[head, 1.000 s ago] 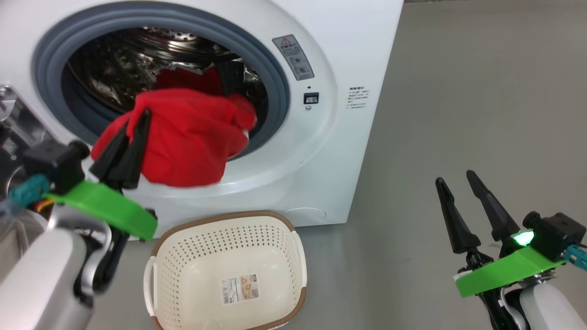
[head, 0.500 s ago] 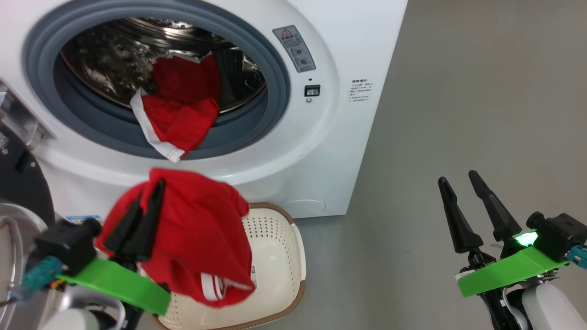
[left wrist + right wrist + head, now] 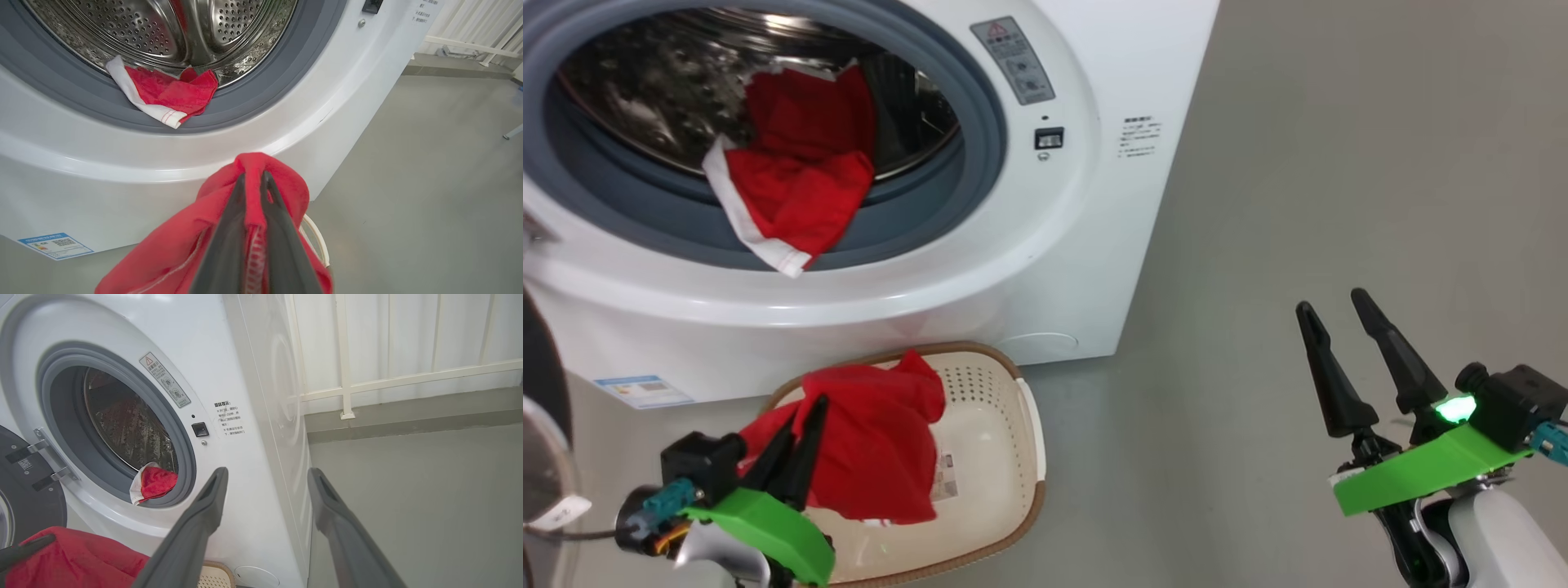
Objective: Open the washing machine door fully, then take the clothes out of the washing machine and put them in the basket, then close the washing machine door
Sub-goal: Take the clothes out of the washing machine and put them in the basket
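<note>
My left gripper [image 3: 805, 412] is shut on a red garment [image 3: 874, 449] that hangs down into the cream basket [image 3: 992, 408] on the floor in front of the washing machine [image 3: 1045, 269]. In the left wrist view the fingers [image 3: 229, 228] pinch a fold of this cloth [image 3: 253, 163]. A second red garment with a white band [image 3: 784, 196] lies draped over the grey gasket at the drum's mouth. The black door [image 3: 24, 490] stands swung open at the left. My right gripper [image 3: 1330, 302] is open and holds nothing, out to the right over the bare floor.
Grey floor [image 3: 1339, 163] stretches to the right of the machine. In the right wrist view, white railing and a wall [image 3: 388, 375] stand beyond the machine's side. A blue label [image 3: 641, 390] is on the machine's lower front.
My left gripper has carried the red garment from the drum's mouth down into the basket. The head camera has shifted a little. The right arm has stayed put.
</note>
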